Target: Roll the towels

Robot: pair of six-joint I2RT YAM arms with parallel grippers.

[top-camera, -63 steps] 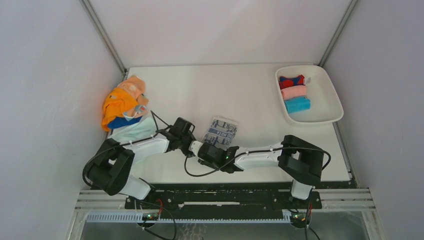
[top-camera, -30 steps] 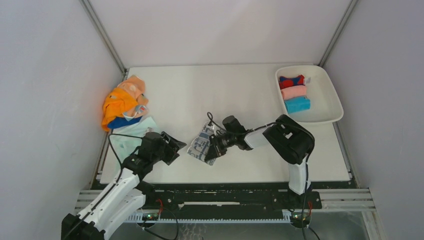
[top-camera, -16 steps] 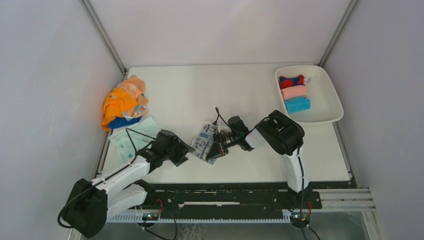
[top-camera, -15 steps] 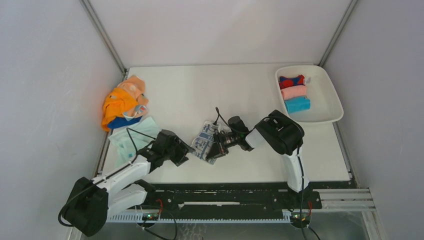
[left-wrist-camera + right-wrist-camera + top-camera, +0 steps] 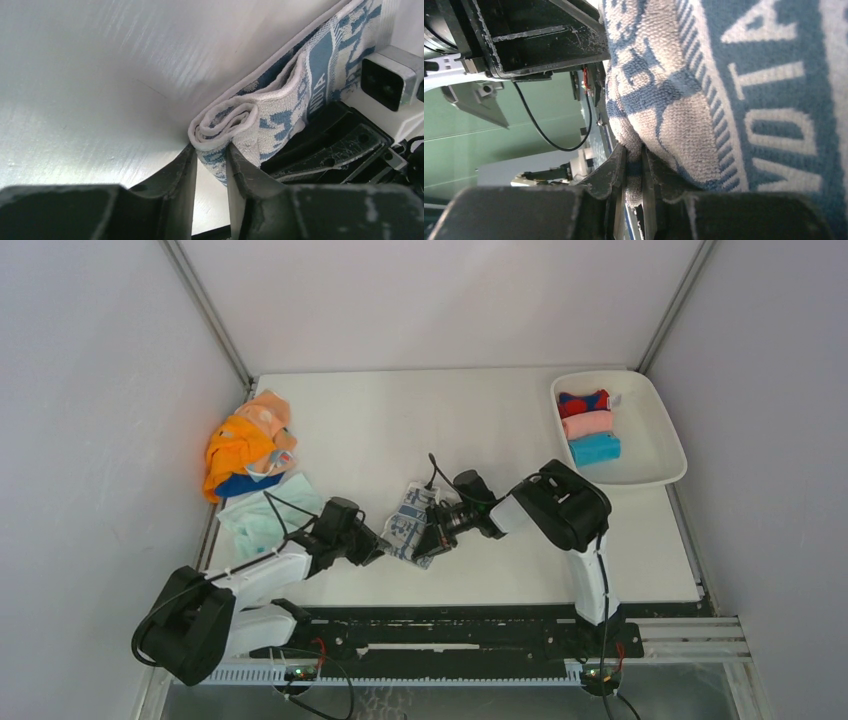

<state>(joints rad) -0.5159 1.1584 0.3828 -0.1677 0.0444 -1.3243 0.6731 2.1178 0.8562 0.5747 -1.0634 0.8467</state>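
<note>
Support came, we judged: left tool (image 5: 210, 156) had moved in, pinching the towel's (image 5: 280, 105) rolled end, right tool (image 5: 633, 156) clenched on its other edge.

Even bright overhead light; soft shadows; wrist views blurred up close.

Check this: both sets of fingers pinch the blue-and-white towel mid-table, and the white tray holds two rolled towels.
Wrong count: the top external view shows three rolled towels in the white tray, red-and-blue, pink and light blue. The left fingers and right fingers do pinch the blue-and-white towel.
</note>
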